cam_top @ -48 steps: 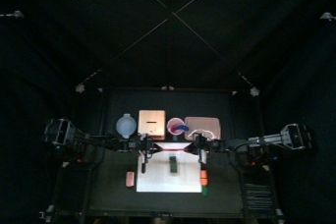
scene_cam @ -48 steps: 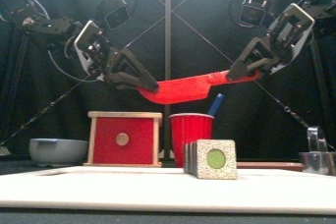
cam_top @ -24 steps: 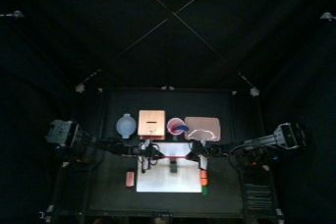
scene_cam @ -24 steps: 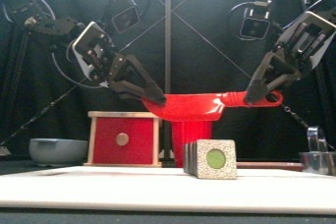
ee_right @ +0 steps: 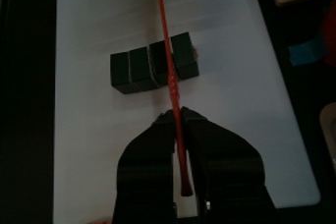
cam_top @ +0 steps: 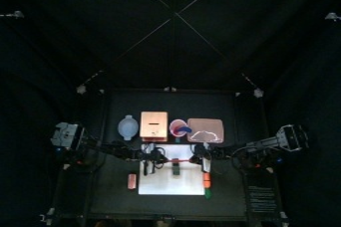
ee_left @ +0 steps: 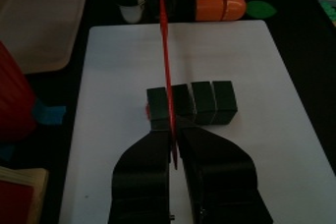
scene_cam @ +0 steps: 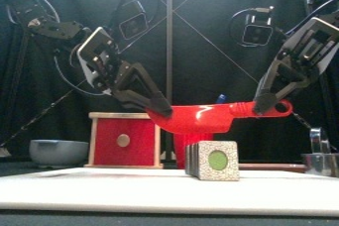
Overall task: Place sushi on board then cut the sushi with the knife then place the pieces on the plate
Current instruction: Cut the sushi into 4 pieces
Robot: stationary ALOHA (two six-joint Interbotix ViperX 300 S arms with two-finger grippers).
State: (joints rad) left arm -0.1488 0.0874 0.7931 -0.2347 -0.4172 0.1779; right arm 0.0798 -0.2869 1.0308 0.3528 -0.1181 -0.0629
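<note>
A toy sushi roll (scene_cam: 212,159) of dark green blocks stands on the white cutting board (scene_cam: 119,186). Above it hangs the red knife (scene_cam: 205,116), held level across the roll by both arms. My left gripper (scene_cam: 157,105) is shut on one end and my right gripper (scene_cam: 273,105) on the other. In the left wrist view the knife (ee_left: 164,61) shows edge-on as a thin red line crossing the roll (ee_left: 192,103), and my left gripper (ee_left: 175,155) clamps it. The right wrist view shows the same: knife (ee_right: 167,61), roll (ee_right: 155,63), right gripper (ee_right: 182,135).
Behind the board stand the wooden box (scene_cam: 125,139) with its red drawer front, the red cup (scene_cam: 193,134) and the blue-grey bowl (scene_cam: 58,152). The pink tray (cam_top: 205,128) lies at the back right. An orange toy food (ee_left: 221,7) lies beside the board.
Both grippers have come down and forward with the red knife, which now hangs lower, just above the sushi roll, in front of the red cup.
</note>
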